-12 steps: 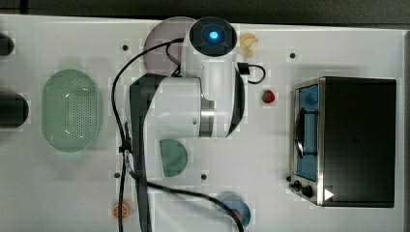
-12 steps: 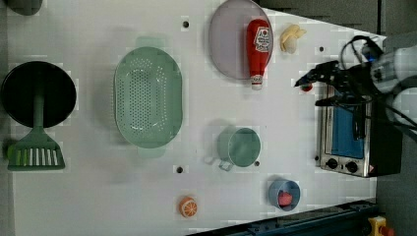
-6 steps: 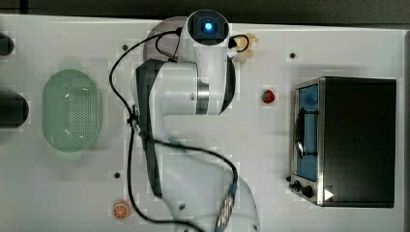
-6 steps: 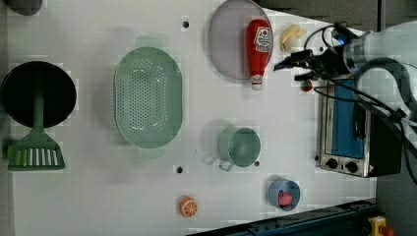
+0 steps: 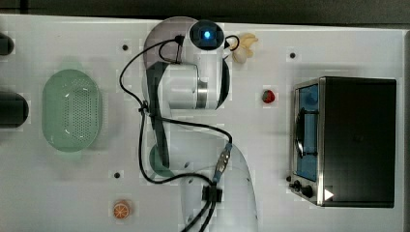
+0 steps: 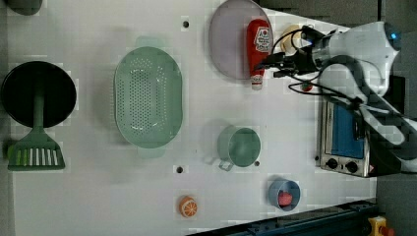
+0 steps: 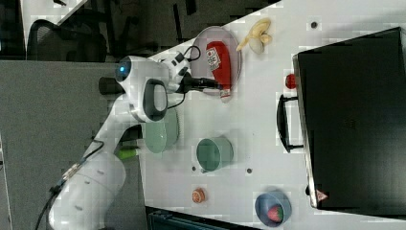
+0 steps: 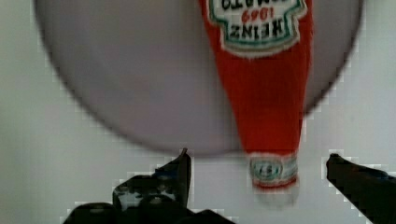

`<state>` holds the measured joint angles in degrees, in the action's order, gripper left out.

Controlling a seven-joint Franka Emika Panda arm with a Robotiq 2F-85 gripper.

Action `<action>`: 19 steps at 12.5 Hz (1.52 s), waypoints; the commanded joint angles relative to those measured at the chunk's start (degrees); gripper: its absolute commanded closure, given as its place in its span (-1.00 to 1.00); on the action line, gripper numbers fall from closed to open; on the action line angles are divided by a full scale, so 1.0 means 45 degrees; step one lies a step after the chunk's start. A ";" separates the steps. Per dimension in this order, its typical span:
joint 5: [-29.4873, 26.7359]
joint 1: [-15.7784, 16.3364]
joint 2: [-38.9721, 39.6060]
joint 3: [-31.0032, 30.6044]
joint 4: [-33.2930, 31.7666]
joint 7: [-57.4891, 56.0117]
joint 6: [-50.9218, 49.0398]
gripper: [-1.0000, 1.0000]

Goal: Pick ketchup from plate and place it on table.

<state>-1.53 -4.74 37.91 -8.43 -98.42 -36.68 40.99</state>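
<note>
I have the arm stretched out toward the top of the left view, and the gripper [image 6: 268, 66] sits just to the right of the ketchup bottle [image 6: 258, 51], near its cap end. In the wrist view the gripper [image 8: 254, 179] is spread wide, one dark fingertip [image 8: 183, 164] on one side of the bottle's white cap and the other on the far side, with clear gaps to the bottle on both sides. So the hand is open and holds nothing.

The ketchup bottle [image 8: 264, 84] lies flat on its side along the edge of the mauve plate [image 6: 228, 42], label up. Its body rests on the plate while the neck and cap overhang the rim above the white table [image 6: 98, 196]. In the right view the bottle [image 7: 219, 62] is in the same pose on the plate [image 7: 203, 38] at upper centre, with the gripper [image 7: 215, 84] beside the neck.

As I read it, none of the task proper is done: the bottle is not yet grasped, lifted or moved. The approach looks nearly complete, since the jaws already straddle the cap end. What is left is to settle lower or further along the neck, close on it, lift it clear of the plate and set it down on a bare patch of table. I cannot tell how high the fingertips stand above the surface.
</note>
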 commanded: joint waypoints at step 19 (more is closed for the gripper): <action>0.1403 0.0277 0.1760 -0.0055 0.2301 0.0015 0.3835 -0.24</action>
<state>4.94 -3.72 48.87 -7.69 -91.15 -36.82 57.80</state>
